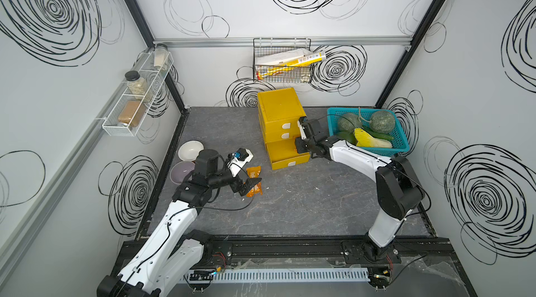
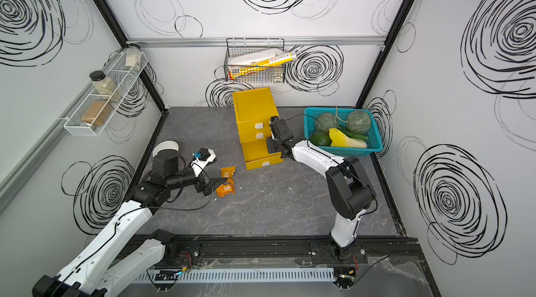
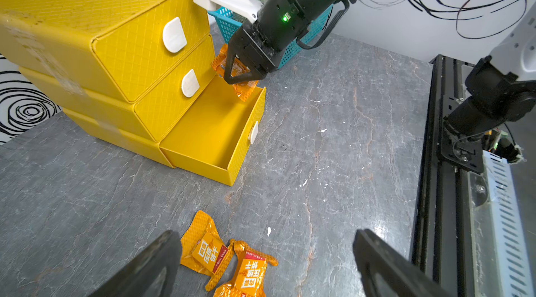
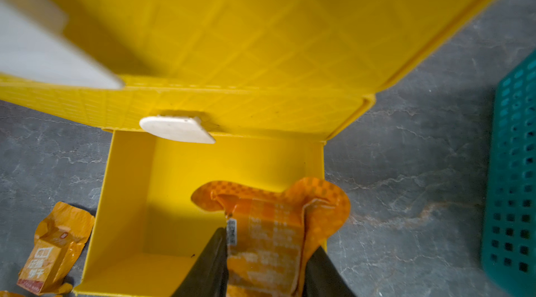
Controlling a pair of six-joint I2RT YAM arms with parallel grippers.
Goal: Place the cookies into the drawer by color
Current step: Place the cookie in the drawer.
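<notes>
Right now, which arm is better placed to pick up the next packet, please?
Left: the left hand hangs open over the two packets on the table; the right hand holds another packet over the drawer.

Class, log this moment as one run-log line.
right jaws: on orange packet over open bottom drawer | left jaws: open over two loose packets | upper drawers: shut

right end effector: grips orange cookie packet | position: over open yellow drawer
</notes>
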